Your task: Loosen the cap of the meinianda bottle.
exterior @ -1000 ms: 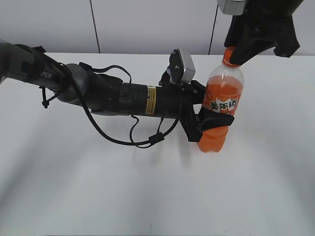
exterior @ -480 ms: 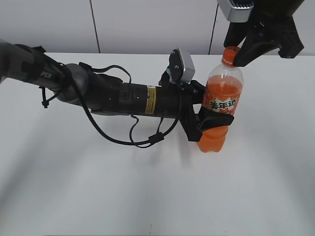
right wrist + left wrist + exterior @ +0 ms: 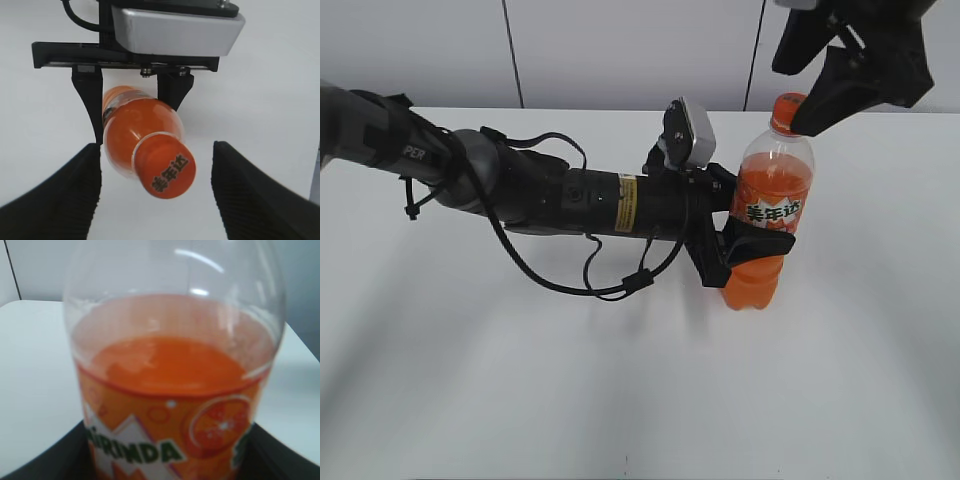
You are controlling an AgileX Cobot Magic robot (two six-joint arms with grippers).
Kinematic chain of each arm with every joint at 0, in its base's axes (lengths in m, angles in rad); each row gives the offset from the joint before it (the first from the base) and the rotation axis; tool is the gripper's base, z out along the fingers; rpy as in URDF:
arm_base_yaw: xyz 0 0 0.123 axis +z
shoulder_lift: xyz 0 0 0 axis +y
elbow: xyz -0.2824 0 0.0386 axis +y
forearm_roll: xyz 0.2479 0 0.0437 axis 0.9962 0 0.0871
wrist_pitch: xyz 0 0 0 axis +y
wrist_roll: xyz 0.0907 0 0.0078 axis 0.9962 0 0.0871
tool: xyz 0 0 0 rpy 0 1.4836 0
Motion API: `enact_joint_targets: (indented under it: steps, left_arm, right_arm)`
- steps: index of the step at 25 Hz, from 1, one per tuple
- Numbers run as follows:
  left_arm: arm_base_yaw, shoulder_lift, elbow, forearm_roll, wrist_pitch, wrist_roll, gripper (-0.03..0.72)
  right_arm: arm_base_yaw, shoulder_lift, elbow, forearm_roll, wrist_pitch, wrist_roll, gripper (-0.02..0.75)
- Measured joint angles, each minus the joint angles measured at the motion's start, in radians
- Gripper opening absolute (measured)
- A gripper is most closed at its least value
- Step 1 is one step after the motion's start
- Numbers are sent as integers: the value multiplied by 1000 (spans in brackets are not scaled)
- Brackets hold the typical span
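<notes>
Clear meinianda bottle (image 3: 767, 215) w/ orange soda, orange/green/white label; orange cap (image 3: 167, 171) w/ dark characters.

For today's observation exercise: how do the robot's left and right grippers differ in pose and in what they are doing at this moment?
The left gripper lies level and is shut on the meinianda bottle at its label; the right gripper hangs above the orange cap, open and touching nothing. The left arm stretches low across the table; the right comes down from overhead. Both have black fingers.

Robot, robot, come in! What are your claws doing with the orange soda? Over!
Left claw shut on the bottle, bottle upright on table. Right claw open above the cap, not touching. Nothing in the way. Over.
</notes>
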Motion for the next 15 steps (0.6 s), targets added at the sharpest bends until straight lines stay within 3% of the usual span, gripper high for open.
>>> enact_joint_targets:
  steps: [6, 9, 15]
  left_arm:
    - [0, 0, 0, 0, 0, 0, 426]
    - [0, 0, 0, 0, 0, 0, 426]
    - [0, 0, 0, 0, 0, 0, 426]
  right_arm:
    - [0, -75, 0, 9, 0, 190, 522]
    - [0, -97, 0, 23, 1, 516, 522]
    - [0, -95, 0, -7, -52, 1352, 522]
